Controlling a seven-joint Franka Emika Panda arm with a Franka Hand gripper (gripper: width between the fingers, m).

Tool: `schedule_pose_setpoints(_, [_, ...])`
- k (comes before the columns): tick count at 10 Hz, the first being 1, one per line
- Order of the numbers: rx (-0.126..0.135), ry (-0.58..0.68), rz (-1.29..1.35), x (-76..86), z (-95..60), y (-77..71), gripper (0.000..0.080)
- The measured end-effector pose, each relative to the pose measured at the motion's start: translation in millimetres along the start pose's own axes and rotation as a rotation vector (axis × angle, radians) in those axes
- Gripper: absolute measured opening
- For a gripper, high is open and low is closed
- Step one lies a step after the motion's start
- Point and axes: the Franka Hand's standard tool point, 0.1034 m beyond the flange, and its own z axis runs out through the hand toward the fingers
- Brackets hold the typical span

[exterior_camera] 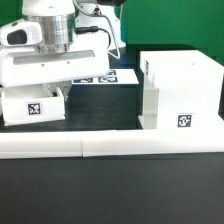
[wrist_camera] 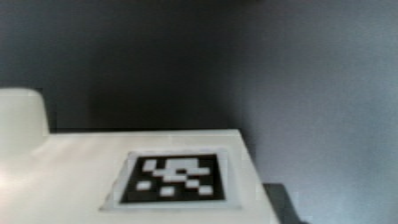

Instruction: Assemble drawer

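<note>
The drawer's large white housing (exterior_camera: 185, 85) stands at the exterior view's right, with a tag on its front face. A smaller white tray (exterior_camera: 35, 104) with a tag stands at the exterior view's left. My gripper (exterior_camera: 52, 89) hangs straight over this tray, with its fingers down at the tray's top. The wide white hand hides how the jaws stand. The wrist view shows a white tagged face (wrist_camera: 175, 178) of the tray very close, with a rounded white lump (wrist_camera: 18, 115) beside it. A second tray cannot be made out.
The long white L-shaped bar (exterior_camera: 110, 146) lies across the front of the table. The marker board (exterior_camera: 108, 78) lies at the back between the tray and the housing. A lower white block (exterior_camera: 150, 100) adjoins the housing's near-left side.
</note>
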Motion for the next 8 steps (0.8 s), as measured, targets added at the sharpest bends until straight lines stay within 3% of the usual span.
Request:
schedule_pose_setpoints(3, [-0.005,0.009,-0.015,16.1,-7.0,-29.9,0.0041])
schedule_pose_setpoints(4, [0.005,0.004,-0.028,21.7,-12.6,-38.8,0.0041])
schedule_pose_setpoints(6, [0.011,0.018,-0.043,32.6,-22.2,-43.6,0.0042])
schedule_pose_setpoints(8, [0.011,0.012,-0.071,29.9,-18.8,-42.9,0.0042])
